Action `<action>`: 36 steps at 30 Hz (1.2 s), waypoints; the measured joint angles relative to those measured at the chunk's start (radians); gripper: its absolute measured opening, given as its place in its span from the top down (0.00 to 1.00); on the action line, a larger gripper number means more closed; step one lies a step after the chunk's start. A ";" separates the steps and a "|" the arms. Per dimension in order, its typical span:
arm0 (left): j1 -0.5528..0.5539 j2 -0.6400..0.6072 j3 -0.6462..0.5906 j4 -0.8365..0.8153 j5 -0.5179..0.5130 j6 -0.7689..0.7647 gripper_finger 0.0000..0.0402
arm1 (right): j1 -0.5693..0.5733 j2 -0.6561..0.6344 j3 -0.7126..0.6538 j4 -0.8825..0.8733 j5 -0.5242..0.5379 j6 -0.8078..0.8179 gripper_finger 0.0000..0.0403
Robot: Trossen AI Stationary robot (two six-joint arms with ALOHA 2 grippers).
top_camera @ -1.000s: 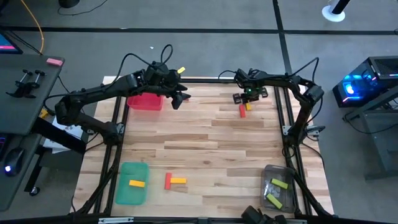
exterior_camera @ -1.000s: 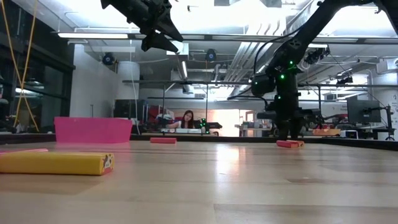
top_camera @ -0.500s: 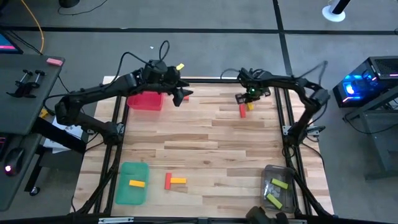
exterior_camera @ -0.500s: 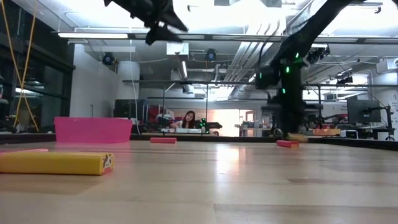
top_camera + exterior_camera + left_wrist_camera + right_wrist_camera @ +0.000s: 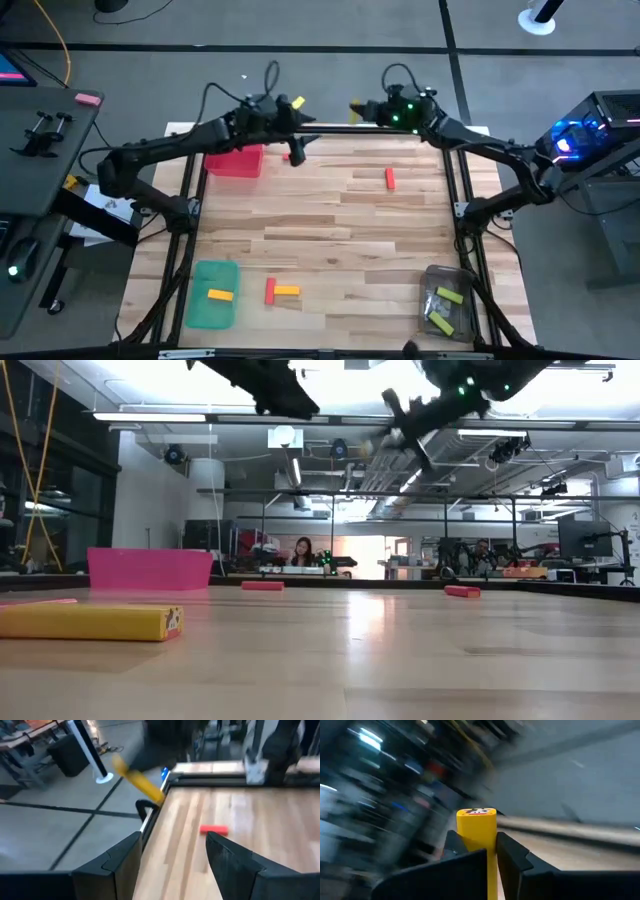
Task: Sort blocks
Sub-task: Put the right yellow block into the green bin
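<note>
Yellow block (image 5: 476, 827) now lifted in right claw (image 5: 487, 857)

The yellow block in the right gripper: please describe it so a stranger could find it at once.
Look at the far edge of the wooden table, where both arms meet. The right gripper hangs there in the air, shut on a yellow block. Unlike the other blocks, which lie on the table or in trays, this one is lifted.
</note>
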 joint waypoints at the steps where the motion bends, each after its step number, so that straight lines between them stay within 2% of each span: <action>1: -0.011 0.016 0.000 0.013 -0.023 0.017 0.48 | 0.024 0.001 0.000 0.069 0.019 0.016 1.00; 3: -0.027 0.048 0.000 0.073 -0.071 0.022 0.48 | 0.076 0.006 0.000 0.171 0.075 0.019 1.00; 8: -0.058 0.075 -0.001 0.235 -0.180 -0.013 0.48 | 0.173 0.007 0.000 0.237 0.248 -0.021 1.00; 13: -0.073 0.074 0.000 0.308 -0.197 -0.033 0.48 | 0.233 0.007 0.000 0.293 0.347 -0.076 1.00; 21: -0.074 0.078 0.000 0.340 -0.204 -0.021 0.48 | 0.303 0.006 0.000 0.406 0.359 -0.137 1.00; 26: -0.079 0.078 -0.001 0.379 -0.189 -0.021 0.48 | 0.334 0.006 0.001 0.399 0.406 -0.192 1.00; 30: -0.093 0.077 0.000 0.390 -0.157 -0.022 0.48 | 0.343 0.006 0.001 0.399 0.413 -0.214 1.00; 36: -0.099 0.077 0.000 0.402 -0.167 -0.021 0.48 | 0.359 0.006 0.001 0.399 0.412 -0.212 1.00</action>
